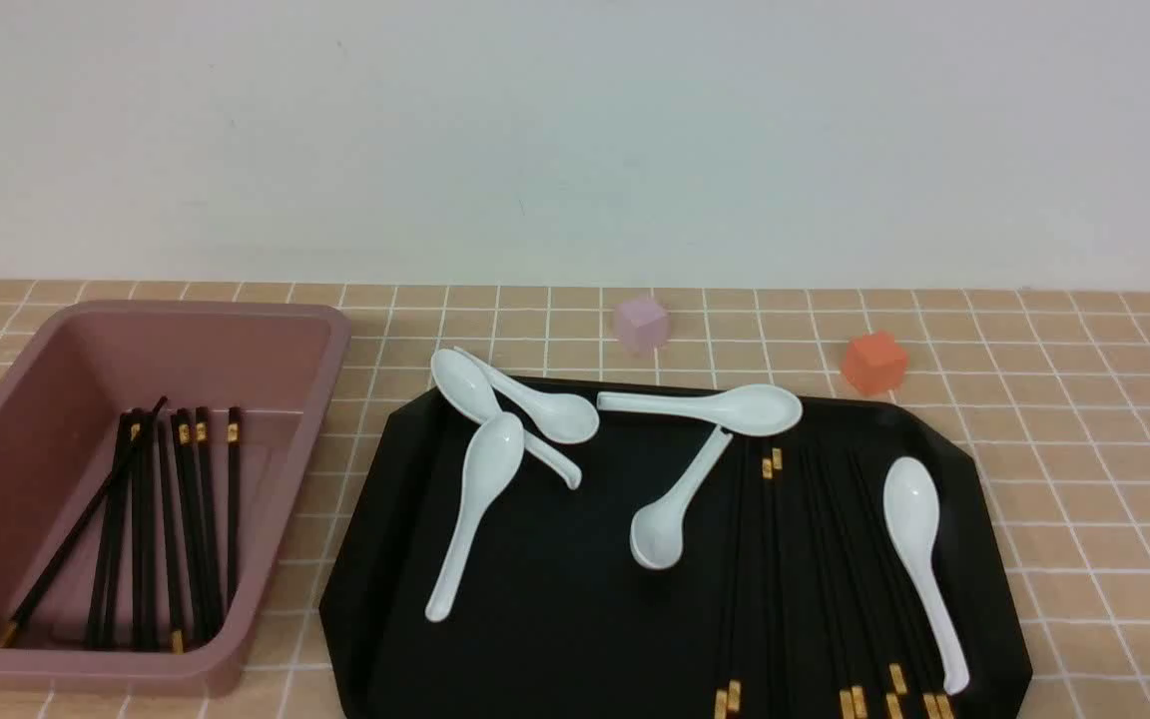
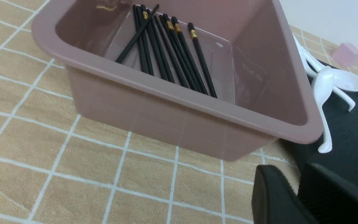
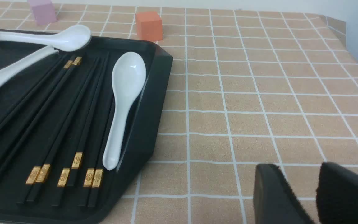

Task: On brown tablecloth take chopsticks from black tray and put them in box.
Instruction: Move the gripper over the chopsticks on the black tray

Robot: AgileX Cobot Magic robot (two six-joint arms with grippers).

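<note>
Black chopsticks (image 3: 77, 160) lie well apart from right gripper (image 3: 300, 169).

The worktop (image 1: 1114, 639) is covered by the brown tablecloth (image 1: 1084, 479), whose white grid runs back to a pale wall. Four things rest directly on the cloth. The box (image 1: 330, 399) stands at the left. The black tray (image 1: 555, 619) lies flat just beside it to the right, with a narrow strip of cloth showing between them. Beyond the tray's far edge sit a pink cube (image 1: 641, 323) and, further right near the tray's cut corner, an orange cube (image 1: 874, 362). The two cubes are well apart from each other.
</note>
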